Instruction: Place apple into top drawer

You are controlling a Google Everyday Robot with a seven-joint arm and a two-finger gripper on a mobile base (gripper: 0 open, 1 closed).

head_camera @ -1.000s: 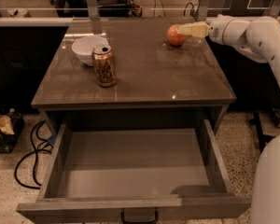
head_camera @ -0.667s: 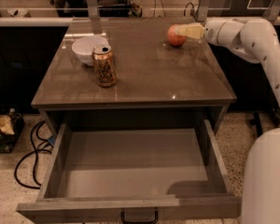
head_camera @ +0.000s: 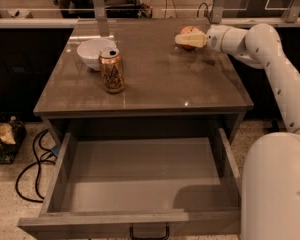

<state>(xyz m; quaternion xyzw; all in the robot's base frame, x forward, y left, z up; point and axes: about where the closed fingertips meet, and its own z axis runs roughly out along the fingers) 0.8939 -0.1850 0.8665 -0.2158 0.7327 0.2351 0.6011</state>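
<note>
The red-orange apple [head_camera: 189, 30] sits on the far right part of the tabletop [head_camera: 155, 79]. My gripper [head_camera: 190, 39] reaches in from the right and is right at the apple, its cream tip covering the apple's near side. The apple rests on the table. The top drawer [head_camera: 140, 179] is pulled wide open below the tabletop, with a flat bare inside and a small dark handle [head_camera: 149, 232] on its front panel.
A gold drink can [head_camera: 112, 70] stands at the left middle of the tabletop, with a white bowl [head_camera: 94, 52] just behind it. My white arm [head_camera: 270, 59] curves along the right side. Cables [head_camera: 32, 164] and clutter [head_camera: 2, 134] lie on the floor at left.
My gripper has moved left along the back of the tabletop and closed in on the apple. The apple, can, bowl and drawer have not moved.
</note>
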